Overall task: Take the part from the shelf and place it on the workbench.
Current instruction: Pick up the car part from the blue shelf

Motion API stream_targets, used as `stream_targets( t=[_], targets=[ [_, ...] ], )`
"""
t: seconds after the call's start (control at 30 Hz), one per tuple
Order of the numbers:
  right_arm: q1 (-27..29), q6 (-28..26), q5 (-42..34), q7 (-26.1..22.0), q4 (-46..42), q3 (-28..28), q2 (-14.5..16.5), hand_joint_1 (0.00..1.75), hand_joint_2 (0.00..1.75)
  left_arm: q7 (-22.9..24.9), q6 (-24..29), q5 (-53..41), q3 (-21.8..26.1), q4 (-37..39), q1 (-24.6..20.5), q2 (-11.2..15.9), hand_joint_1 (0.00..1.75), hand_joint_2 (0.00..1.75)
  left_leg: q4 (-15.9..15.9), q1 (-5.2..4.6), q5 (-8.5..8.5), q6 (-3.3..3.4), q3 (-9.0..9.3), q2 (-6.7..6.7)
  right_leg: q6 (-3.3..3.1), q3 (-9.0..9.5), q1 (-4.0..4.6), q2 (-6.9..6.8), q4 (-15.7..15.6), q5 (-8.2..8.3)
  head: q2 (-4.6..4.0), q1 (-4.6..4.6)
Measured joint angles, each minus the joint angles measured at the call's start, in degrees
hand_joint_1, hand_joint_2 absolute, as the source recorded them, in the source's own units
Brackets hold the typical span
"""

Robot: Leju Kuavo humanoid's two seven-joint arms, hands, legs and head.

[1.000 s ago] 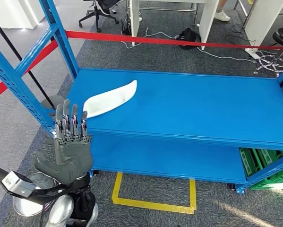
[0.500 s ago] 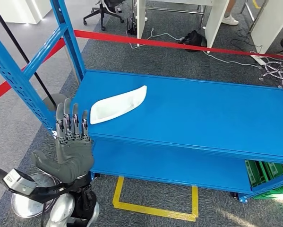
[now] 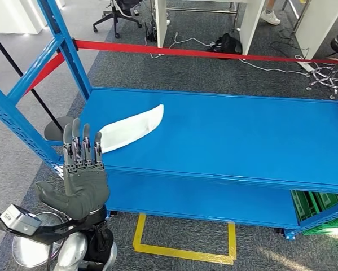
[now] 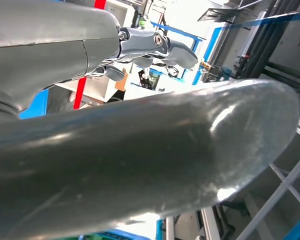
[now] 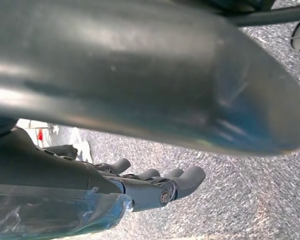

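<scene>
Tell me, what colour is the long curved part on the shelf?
The part is white, clearest in the head view.

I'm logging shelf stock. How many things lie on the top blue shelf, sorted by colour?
White: 1, the curved part
Other colours: 0
Total: 1, lying near the left end of the shelf, just beyond the open left hand.

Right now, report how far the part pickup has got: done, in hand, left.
Done: the robot stands at the blue shelf with the white part within view. In hand: nothing is held; the left hand is raised with fingers apart, just short of the part's near end, not touching it. The right hand holds nothing. Left: grip the part, lift it off, carry it to the workbench.
</scene>
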Motion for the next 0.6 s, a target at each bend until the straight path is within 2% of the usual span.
stream_targets(
  t=[0.03, 0.07, 0.17, 0.2, 0.23, 0.3, 0.33, 0.37, 0.4, 0.43, 0.47, 0.5, 0.53, 0.57, 0.6],
  targets=[
    [0.05, -0.02, -0.08, -0.06, 0.0, -0.01, -0.01, 0.0, 0.0, -0.01, 0.0, -0.01, -0.01, -0.01, 0.0, -0.01, 0.0, 0.0, -2.67, -0.02, 0.51, 0.25, 1.25, 0.01, 0.31, 0.12, 0.1, 0.04, -0.09, -0.34, -0.01, 0.01],
    [0.09, -0.03, -0.15, -0.13, 0.0, -0.01, -0.02, 0.0, 0.0, -0.03, 0.0, -0.01, -0.02, -0.01, 0.0, -0.02, 0.0, 0.0, -4.21, -0.02, 0.33, 0.58, 1.94, -0.03, 0.7, 0.37, 0.22, 0.05, -0.08, -0.46, 0.0, -0.03],
    [0.2, -0.04, -0.25, -0.27, 0.0, -0.03, -0.03, 0.0, 0.0, -0.07, 0.0, 0.07, -0.05, 0.01, 0.05, -0.08, 0.0, 0.0, -4.89, 0.07, -0.22, 1.73, 2.91, -0.27, 1.7, 1.12, 0.21, -0.08, 0.32, -0.77, 0.0, 0.16],
    [0.2, -0.04, -0.26, -0.3, 0.0, -0.03, -0.03, 0.0, 0.0, -0.07, 0.0, 0.24, -0.05, 0.01, 0.02, -0.11, 0.0, 0.0, -4.89, 0.1, -0.21, 2.05, 3.41, -0.23, 1.93, 0.7, 0.17, -0.16, 1.47, -1.54, 0.0, 0.28],
    [0.17, -0.04, -0.27, -0.34, 0.0, -0.03, -0.04, 0.0, 0.0, -0.07, 0.0, 0.46, -0.05, 0.01, -0.01, -0.14, 0.0, 0.0, -4.88, 0.11, -0.21, 2.32, 3.89, -0.17, 2.13, -0.45, 0.12, -0.23, 3.74, -2.75, -0.01, 0.34],
    [0.19, -0.04, -0.29, -0.4, 0.0, -0.04, -0.04, 0.0, 0.0, -0.06, 0.01, 0.95, -0.04, 0.01, -0.09, -0.16, 0.0, 0.0, -4.88, 0.08, -0.61, 2.61, 4.37, -0.11, 2.34, -4.51, 0.14, -0.29, 10.64, -5.67, -0.02, 0.49],
    [0.28, -0.04, -0.28, -0.43, 0.0, -0.05, -0.05, 0.0, 0.0, -0.05, 0.02, 1.11, -0.03, 0.03, -0.06, -0.15, 0.0, 0.0, -4.88, 0.06, -0.89, 2.68, 4.58, -0.15, 2.38, -6.66, 0.14, -0.29, 13.59, -6.6, -0.02, 0.58],
    [0.42, -0.05, -0.25, -0.43, 0.0, -0.05, -0.05, 0.0, 0.0, -0.05, 0.04, 1.24, -0.02, 0.05, -0.03, -0.15, 0.0, 0.0, -4.88, 0.06, -1.24, 2.69, 4.89, -0.24, 2.4, -8.12, 0.14, -0.29, 14.94, -6.59, -0.02, 0.65],
    [0.54, -0.07, -0.22, -0.44, 0.01, -0.06, -0.05, 0.0, 0.0, -0.05, 0.08, 1.34, -0.01, 0.07, 0.0, -0.14, 0.0, 0.0, -4.88, 0.06, -1.65, 2.64, 5.37, -0.34, 2.38, -8.6, 0.14, -0.29, 14.25, -5.4, -0.02, 0.71],
    [0.62, -0.09, -0.19, -0.45, 0.01, -0.07, -0.06, 0.0, 0.0, -0.05, 0.12, 1.38, 0.01, 0.08, 0.02, -0.14, 0.0, 0.0, -4.88, 0.06, -2.15, 2.54, 6.01, -0.41, 2.32, -8.09, 0.13, -0.29, 11.56, -3.08, -0.02, 0.73],
    [0.66, -0.13, -0.17, -0.47, 0.01, -0.08, -0.08, 0.0, 0.0, -0.06, 0.16, 1.4, 0.01, 0.08, 0.02, -0.14, 0.0, 0.0, -4.89, 0.06, -2.69, 2.37, 6.66, -0.46, 2.19, -6.96, 0.13, -0.3, 7.71, -0.06, -0.02, 0.74],
    [0.68, -0.17, -0.15, -0.49, 0.02, -0.11, -0.1, 0.0, 0.0, -0.07, 0.19, 1.42, 0.01, 0.08, 0.02, -0.14, 0.0, 0.0, -4.85, 0.01, -3.21, 2.11, 7.26, -0.46, 2.01, -5.93, 0.2, -0.29, 4.29, 2.06, -0.02, 0.74],
    [0.66, -0.21, -0.14, -0.52, 0.02, -0.14, -0.13, 0.0, 0.0, -0.07, 0.2, 1.45, 0.02, 0.09, 0.01, -0.13, 0.0, 0.0, -4.82, -0.05, -3.63, 1.83, 7.57, -0.45, 1.68, -5.02, 0.3, -0.28, 1.9, 3.36, -0.02, 0.75],
    [0.66, -0.25, -0.14, -0.54, 0.02, -0.16, -0.14, 0.0, 0.0, -0.07, 0.22, 1.47, 0.02, 0.1, 0.01, -0.12, 0.0, 0.0, -4.78, -0.11, -3.93, 1.52, 7.73, -0.45, 1.32, -4.67, 0.4, -0.27, 0.82, 3.98, -0.02, 0.73],
    [0.65, -0.28, -0.14, -0.55, 0.02, -0.19, -0.15, 0.0, 0.0, -0.07, 0.23, 1.48, 0.02, 0.1, -0.01, -0.11, 0.0, 0.0, -4.78, -0.16, -4.07, 1.25, 7.84, -0.44, 0.93, -4.62, 0.53, -0.27, 0.79, 3.7, -0.02, 0.71]
  ],
)
